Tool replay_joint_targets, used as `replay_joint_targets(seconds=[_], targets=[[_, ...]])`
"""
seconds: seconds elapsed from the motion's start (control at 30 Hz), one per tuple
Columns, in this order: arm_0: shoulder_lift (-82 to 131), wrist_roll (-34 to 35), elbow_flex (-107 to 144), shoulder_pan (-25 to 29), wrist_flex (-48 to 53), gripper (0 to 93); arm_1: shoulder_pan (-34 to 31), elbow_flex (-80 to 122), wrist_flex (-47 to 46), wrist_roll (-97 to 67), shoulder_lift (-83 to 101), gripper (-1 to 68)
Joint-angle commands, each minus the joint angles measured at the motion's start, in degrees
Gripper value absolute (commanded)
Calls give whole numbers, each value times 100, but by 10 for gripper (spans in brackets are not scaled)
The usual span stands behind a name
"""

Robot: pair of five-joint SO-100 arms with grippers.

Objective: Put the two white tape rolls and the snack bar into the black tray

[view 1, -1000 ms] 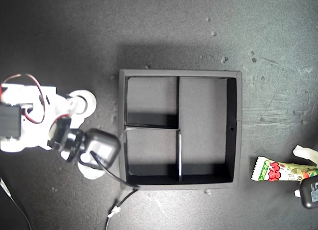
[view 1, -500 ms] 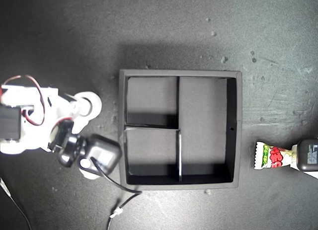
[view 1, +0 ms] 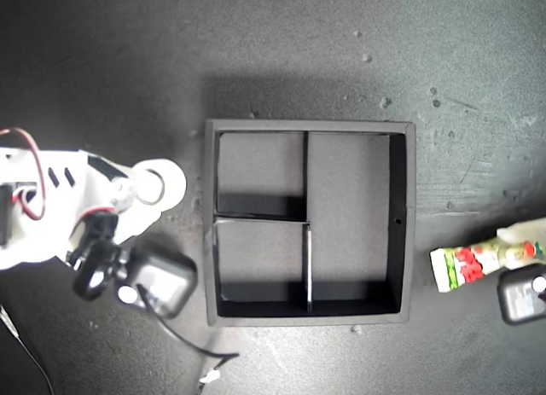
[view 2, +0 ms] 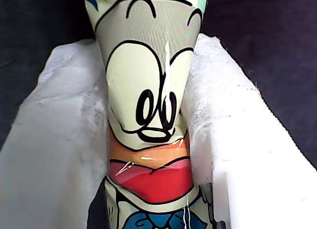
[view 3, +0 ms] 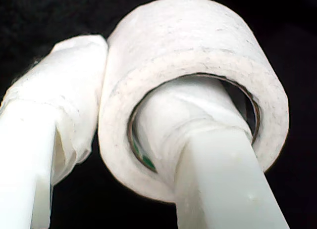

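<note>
My first gripper (view 1: 512,246), clamped on the snack bar (view 1: 465,264) beside the tray (view 1: 408,216), has tilted it, while my second gripper (view 1: 136,190) has lifted a tape roll (view 1: 158,183) it pinches through its hole.

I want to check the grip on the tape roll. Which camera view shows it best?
The second wrist view: the tape roll fills it, one finger through its centre. The exterior view shows it small; the first wrist view does not show it.

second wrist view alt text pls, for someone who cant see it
Close-up of a white tape roll gripped by my second gripper: one white padded finger passes through the roll's open centre, and the other presses on its outer wall. The background is dark.
</note>
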Motion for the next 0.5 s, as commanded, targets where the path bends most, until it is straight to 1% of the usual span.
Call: replay_joint_targets(seconds=[0.0, 0.07, 0.13, 0.3, 0.33, 0.37, 0.4, 0.47], targets=[[404, 88, -545, -149, 211, 0, 492, -1178, 1020, -729, 176, -2], [360, 141, -747, -185, 220, 0, 773, -1600, 1336, -1099, 176, -2], [149, 211, -1002, -229, 220, 0, 1046, -1881, 1415, -1547, 176, -2], [-483, 404, -1705, -290, 360, 0, 1380, -2426, 1125, -3252, 105, -3], [-589, 431, -1872, -308, 448, 0, 1485, -2470, 1125, -3261, 114, -3], [-694, 431, -2039, -325, 562, 0, 1670, -2443, 1204, -2725, 158, -3], [-773, 431, -2197, -334, 686, 0, 1881, -2338, 1354, -1714, 185, -3], [-861, 431, -2382, -343, 826, 0, 1995, -2065, 1397, 0, 272, -3]])
